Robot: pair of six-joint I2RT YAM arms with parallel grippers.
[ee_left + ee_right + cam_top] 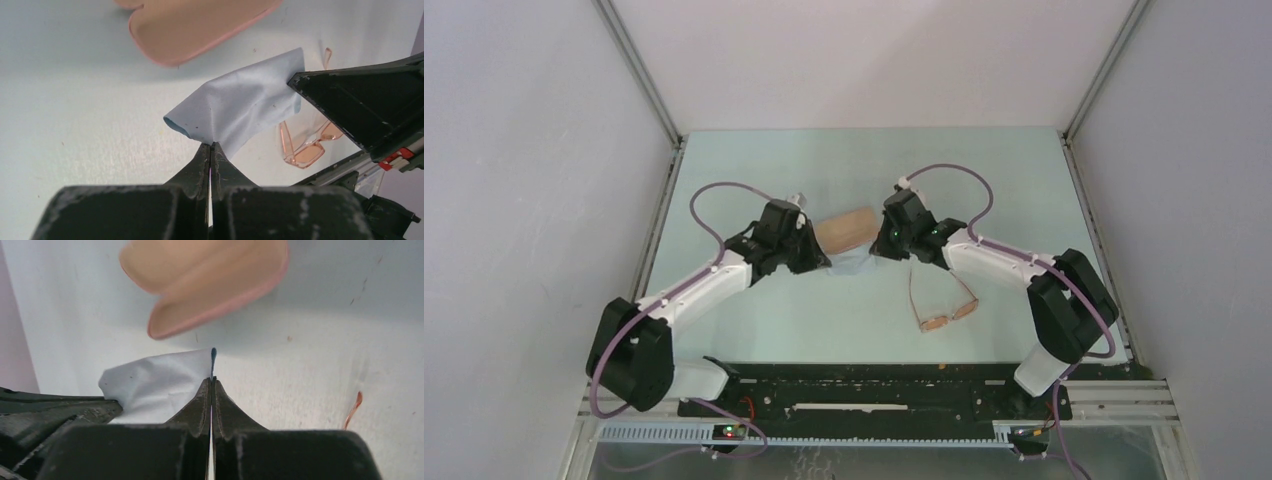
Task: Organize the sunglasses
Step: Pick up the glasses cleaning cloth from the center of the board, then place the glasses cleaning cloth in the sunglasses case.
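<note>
The sunglasses, thin orange-brown frames with amber lenses and temple arms unfolded, lie on the table in front of the right arm; the left wrist view shows them past the cloth. A light blue cloth hangs stretched between both grippers. My left gripper is shut on one edge of the cloth. My right gripper is shut on the opposite edge of the cloth. In the top view the left gripper and right gripper face each other just in front of the case.
A pink oblong case lies open on the table just behind the cloth, seen close in both wrist views. Grey walls stand on the left, right and far sides. A black rail runs along the near edge.
</note>
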